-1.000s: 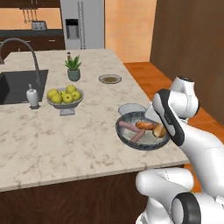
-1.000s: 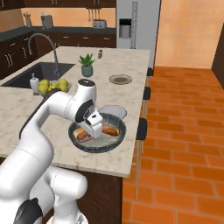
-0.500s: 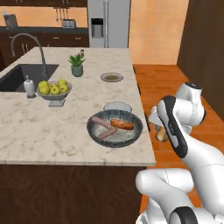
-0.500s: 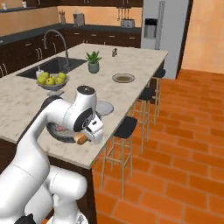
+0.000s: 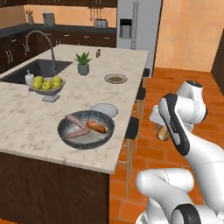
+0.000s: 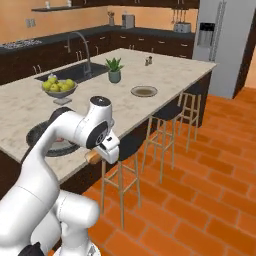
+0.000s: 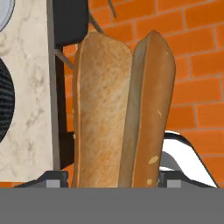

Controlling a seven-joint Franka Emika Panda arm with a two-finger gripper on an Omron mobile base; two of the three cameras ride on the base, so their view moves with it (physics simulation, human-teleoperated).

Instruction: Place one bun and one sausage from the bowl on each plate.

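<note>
One bun (image 7: pixel 120 109) sits split-side up between the gripper (image 7: pixel 114 177) jaws in the hand view, pinched at its lower end, w/ orange brick floor (image 7: pixel 192 65) behind it and the marble counter edge (image 7: pixel 26 87) running down the left. From the left base view the gripper (image 5: pixel 161 127) hangs off the counter's right edge, out over the floor beside a dark stool (image 5: pixel 132 128), bun (image 5: pixel 163 132) poking out as a tan nub below the hand. Right base view, same story: bun (image 6: pixel 93 157) just past the counter lip, gripper (image 6: pixel 100 152) tucked under the white wrist. Bowl (image 5: pixel 85 129) sits near the counter's front edge, well apart from the gripper, w/ two pale sausages (image 5: pixel 77 127) crossed and one browner item (image 5: pixel 97 127) beside them, can't tell if bun or sausage. Nearer plate (image 5: pixel 104 110) is touching or just behind the bowl's far rim, bare. Farther plate (image 5: pixel 115 78) is further back toward the fridge end, dark patch at its centre; also seen at (image 6: pixel 144 91). Apple bowl (image 5: pixel 46 84) by the sink (image 5: pixel 35 70), small potted plant (image 5: pixel 83 64) behind it.
</note>
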